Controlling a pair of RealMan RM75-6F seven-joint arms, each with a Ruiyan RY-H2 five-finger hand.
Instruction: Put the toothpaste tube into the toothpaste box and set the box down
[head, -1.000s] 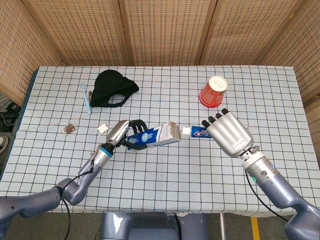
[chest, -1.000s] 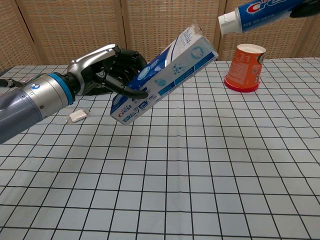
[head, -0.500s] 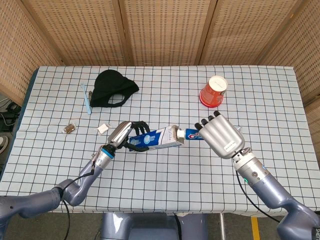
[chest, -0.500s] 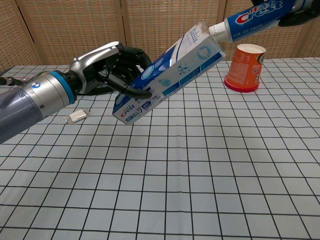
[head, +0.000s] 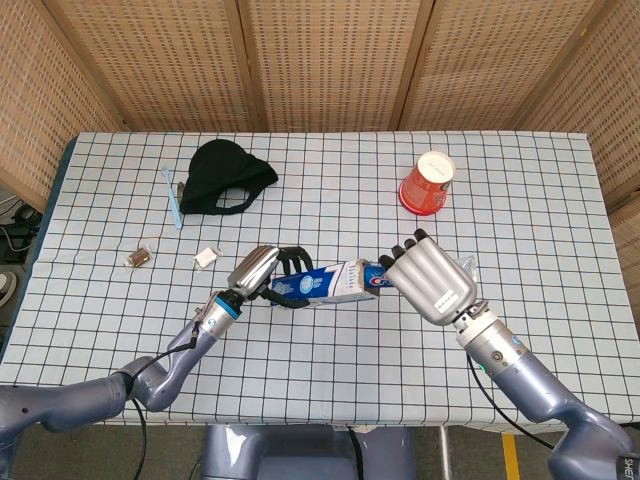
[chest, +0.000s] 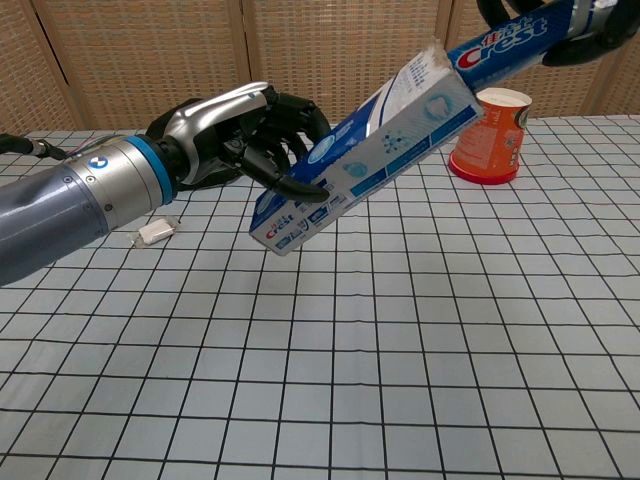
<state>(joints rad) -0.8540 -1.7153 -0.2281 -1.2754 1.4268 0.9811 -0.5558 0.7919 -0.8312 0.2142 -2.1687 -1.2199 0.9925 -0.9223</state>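
Note:
My left hand (chest: 240, 140) (head: 268, 275) grips the blue and white toothpaste box (chest: 370, 165) (head: 325, 282) above the table, its open end tilted up toward the right. The blue toothpaste tube (chest: 510, 45) (head: 376, 278) enters that open end, cap first, with part of it hidden inside. My right hand (head: 428, 283) holds the tube's far end; in the chest view only dark fingers (chest: 600, 40) show at the top right corner.
A red paper cup (head: 427, 183) (chest: 487, 135) lies behind the box at the right. A black cap (head: 226, 177), a blue toothbrush (head: 172, 196) and small wrappers (head: 207, 257) (chest: 152, 232) lie at the left. The checkered table (head: 320, 340) stretches out in front.
The right hand has moved left and pushed the tube from outside the box into its open end. The left hand with the box has shifted slightly right.

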